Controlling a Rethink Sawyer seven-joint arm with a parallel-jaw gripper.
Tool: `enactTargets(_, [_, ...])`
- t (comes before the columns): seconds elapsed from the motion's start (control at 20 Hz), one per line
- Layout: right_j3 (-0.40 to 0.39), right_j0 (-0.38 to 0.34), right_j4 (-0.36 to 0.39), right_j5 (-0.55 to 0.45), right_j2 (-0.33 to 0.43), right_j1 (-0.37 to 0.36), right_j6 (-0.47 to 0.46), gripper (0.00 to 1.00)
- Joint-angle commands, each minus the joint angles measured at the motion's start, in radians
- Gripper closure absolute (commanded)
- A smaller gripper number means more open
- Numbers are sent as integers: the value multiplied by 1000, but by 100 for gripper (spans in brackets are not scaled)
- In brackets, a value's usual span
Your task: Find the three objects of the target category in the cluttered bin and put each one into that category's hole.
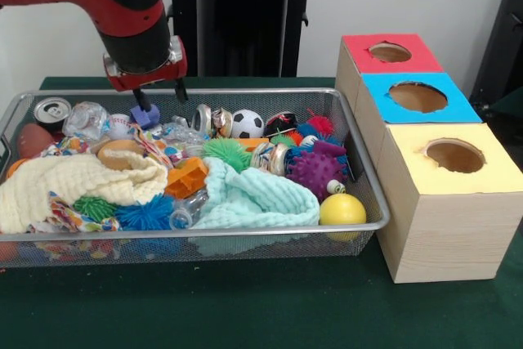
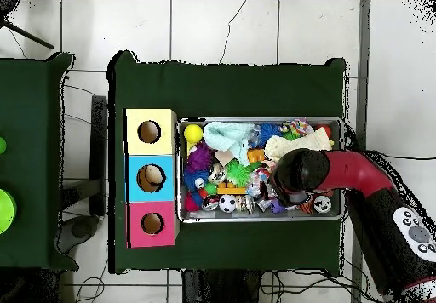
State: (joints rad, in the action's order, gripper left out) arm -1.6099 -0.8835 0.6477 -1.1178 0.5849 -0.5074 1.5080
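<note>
bottle (image 1: 86,119) just beside end effector (image 1: 160,97)

The worktop (image 1: 245,308) is covered with a dark green cloth. Two things rest directly on it: the bin (image 1: 372,202), a wide shallow basket of silver wire mesh, and just beside it a row of three wooden boxes. In the front view the boxes stand to the right of the bin, the yellow-topped box (image 1: 445,202) nearest the camera, the blue-topped box (image 1: 417,97) behind it, and the red-topped box (image 1: 388,53) farthest back. Each top has a round hole.
</note>
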Motion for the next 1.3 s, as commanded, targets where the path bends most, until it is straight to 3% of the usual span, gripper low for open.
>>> enactTargets(0.05, [-54, -5, 32, 32, 12, 98, -192, 0])
enactTargets(0.3, [-40, -12, 46, 90, 17, 155, -184, 0])
enactTargets(0.7, [-38, -23, 57, 156, 28, 175, -169, 0])
enactTargets(1.3, [123, 43, 73, -68, 56, 40, -308, 0])
